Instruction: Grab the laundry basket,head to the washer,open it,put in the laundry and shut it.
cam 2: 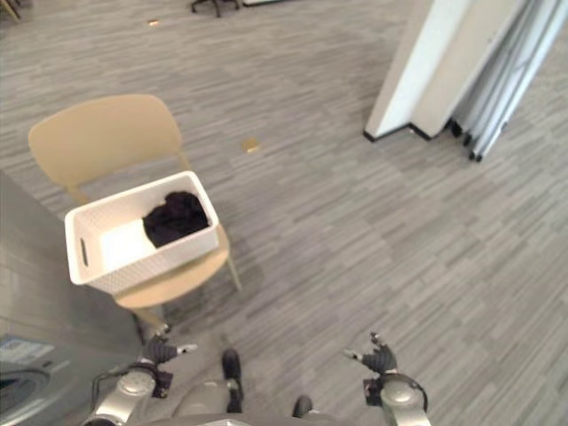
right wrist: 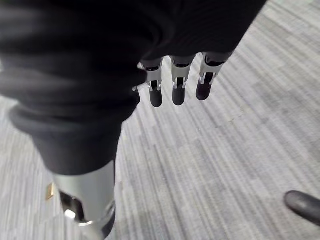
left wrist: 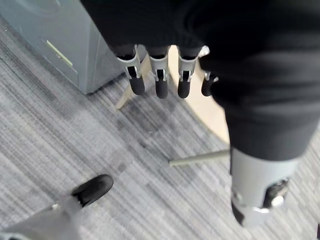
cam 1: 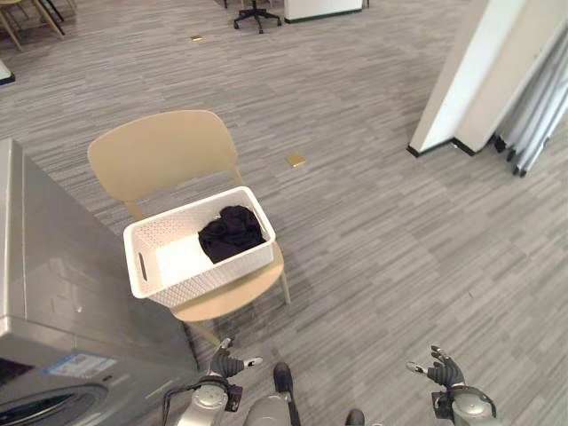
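Observation:
A white perforated laundry basket [cam 1: 169,266] stands on the seat of a tan chair [cam 1: 164,155]. Dark laundry [cam 1: 231,232] lies bunched in the basket's right half. The grey washer [cam 1: 53,302] stands at the left, its round door [cam 1: 40,408] shut at the lower left. My left hand [cam 1: 226,362] hangs low in front of the chair, empty, with relaxed fingers [left wrist: 159,82]. My right hand [cam 1: 441,368] hangs at the lower right over the floor, also empty, its fingers [right wrist: 177,87] straight.
Grey plank floor spreads to the right of the chair. A white pillar [cam 1: 461,80] and leaning grey panels [cam 1: 537,115] stand at the far right. An office chair base [cam 1: 257,13] sits at the back. A small brass floor plate [cam 1: 295,161] lies behind the chair.

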{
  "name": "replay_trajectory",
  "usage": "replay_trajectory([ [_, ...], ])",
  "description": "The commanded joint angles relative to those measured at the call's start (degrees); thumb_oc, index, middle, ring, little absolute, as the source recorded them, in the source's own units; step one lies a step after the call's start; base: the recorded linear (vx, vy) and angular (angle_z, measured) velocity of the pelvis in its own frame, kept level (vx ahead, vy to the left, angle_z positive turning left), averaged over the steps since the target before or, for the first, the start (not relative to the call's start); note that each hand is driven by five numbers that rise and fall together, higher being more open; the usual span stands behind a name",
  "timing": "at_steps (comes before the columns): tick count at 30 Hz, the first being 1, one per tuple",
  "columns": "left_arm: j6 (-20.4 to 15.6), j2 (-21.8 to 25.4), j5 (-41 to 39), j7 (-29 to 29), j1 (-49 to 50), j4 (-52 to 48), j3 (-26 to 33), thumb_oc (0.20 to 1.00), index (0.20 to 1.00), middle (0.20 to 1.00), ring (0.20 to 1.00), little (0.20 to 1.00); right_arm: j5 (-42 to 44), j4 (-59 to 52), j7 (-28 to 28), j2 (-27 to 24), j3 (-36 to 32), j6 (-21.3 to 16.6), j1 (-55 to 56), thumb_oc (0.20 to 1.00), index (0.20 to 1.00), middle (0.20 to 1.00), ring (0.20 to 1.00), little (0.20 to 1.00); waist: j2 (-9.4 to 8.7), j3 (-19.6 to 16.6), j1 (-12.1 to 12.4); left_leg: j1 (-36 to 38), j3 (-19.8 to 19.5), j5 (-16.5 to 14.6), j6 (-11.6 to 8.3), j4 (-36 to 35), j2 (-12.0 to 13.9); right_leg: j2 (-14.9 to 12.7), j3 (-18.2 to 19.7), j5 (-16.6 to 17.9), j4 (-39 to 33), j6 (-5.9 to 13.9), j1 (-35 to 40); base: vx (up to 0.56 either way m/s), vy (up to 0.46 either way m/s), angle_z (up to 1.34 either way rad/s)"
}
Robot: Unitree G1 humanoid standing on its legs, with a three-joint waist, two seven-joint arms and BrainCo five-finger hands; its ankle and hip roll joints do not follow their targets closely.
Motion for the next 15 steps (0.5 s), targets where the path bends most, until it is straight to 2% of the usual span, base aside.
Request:
replay_trajectory([
  [1,-1.5,3.9,-0.1,1.6,0.5,-1.9,1.2,1.0,1.0,1.0,1.0,1.0,-0.6,-4.0,0.1,-1.0,0.4,-2.2,-1.9,1.0,1.0,1.0,1.0,1.0,-0.24,0.3,1.0,-3.4,-4.7,2.2,-2.86,5.1,-0.5,-3.1,3.1,8.5,8.2,3.77,0.2,0.17,0.148,0.55],
  [3,-1.5,4.6,0.4,2.0,0.0,-1.3,1.0,1.0,1.0,1.0,1.0,1.0,-0.5,-4.5,0.4,-1.2,0.9,-2.3,-2.4,1.0,1.0,1.0,1.0,1.0,0.91,1.2,-0.8,-0.3,-8.4,1.5,-2.42,3.4,-1.4,1.0,6.8,7.0,11.2,2.3,-5.4,0.26,0.139,0.95],
  [5,-1.7,4.8,0.1,2.3,-0.4,-1.1,1.2,1.0,1.0,1.0,1.0,1.0,-0.7,-5.0,0.7,-1.7,1.5,-2.1,-2.6,1.0,1.0,1.0,1.0,1.0,1.89,2.2,-2.4,3.1,-12.2,1.2,-2.66,1.9,-2.3,4.1,7.6,6.0,8.4,1.23,-9.8,0.28,0.087,1.54],
  [6,-1.7,4.8,0.1,2.3,-0.4,-1.1,1.2,1.0,1.0,1.0,1.0,1.0,-0.7,-5.0,0.7,-1.7,1.5,-2.1,-2.7,1.0,1.0,1.0,1.0,1.0,1.88,2.3,-2.6,3.3,-12.4,1.0,-2.69,1.8,-2.4,4.0,7.4,5.6,8.7,1.23,-9.6,0.13,0.028,1.11],
  [7,-1.7,5.0,0.1,2.3,-0.7,-0.9,1.1,1.0,1.0,1.0,1.0,1.0,-1.0,-5.0,0.6,-2.0,1.8,-2.2,-2.8,1.0,1.0,1.0,1.0,1.0,1.91,2.6,-2.9,4.1,-13.6,1.0,-2.8,1.4,-2.8,5.2,8.1,6.3,7.5,1.1,-11.4,0.14,0.006,0.85],
  [8,-1.6,4.7,0.1,2.1,-0.9,-0.5,0.9,1.0,1.0,1.0,1.0,1.0,-1.2,-5.2,0.5,-2.2,2.0,-2.1,-3.0,1.0,1.0,1.0,1.0,1.0,1.81,3.0,-3.6,5.4,-15.5,0.6,-3.0,0.8,-3.5,5.7,7.9,6.4,6.4,1.12,-11.9,0.29,0.012,1.33],
  [9,-1.5,4.7,0.3,1.8,-1.2,-0.2,0.4,1.0,1.0,1.0,1.0,1.0,-2.0,-6.3,0.4,-2.8,2.0,-2.1,-2.9,1.0,1.0,1.0,1.0,1.0,1.11,3.6,-4.6,6.6,-18.9,0.3,-3.14,0.6,-4.9,7.7,10.2,8.3,3.5,1.29,-14.1,0.28,-0.016,1.4],
  [12,-1.6,4.6,1.3,1.5,-0.9,0.0,-0.2,1.0,1.0,1.0,1.0,1.0,-5.4,-9.5,0.4,-4.6,2.6,-2.3,-2.9,1.0,1.0,1.0,1.0,1.0,0.26,3.9,-5.2,8.1,-23.0,-0.4,-3.36,0.6,-6.6,8.5,9.4,9.5,0.3,1.2,-13.2,0.21,-0.03,1.63],
  [15,-1.9,4.4,2.0,1.3,-0.6,0.5,-0.2,1.0,1.0,1.0,1.0,1.0,-8.2,-11.5,0.5,-5.8,3.5,-2.5,-3.0,1.0,1.0,1.0,1.0,1.0,-0.26,3.5,-5.1,8.4,-23.7,-1.3,-3.65,1.2,-7.1,7.8,9.6,9.9,-2.6,1.21,-11.0,0.1,-0.069,1.01],
])
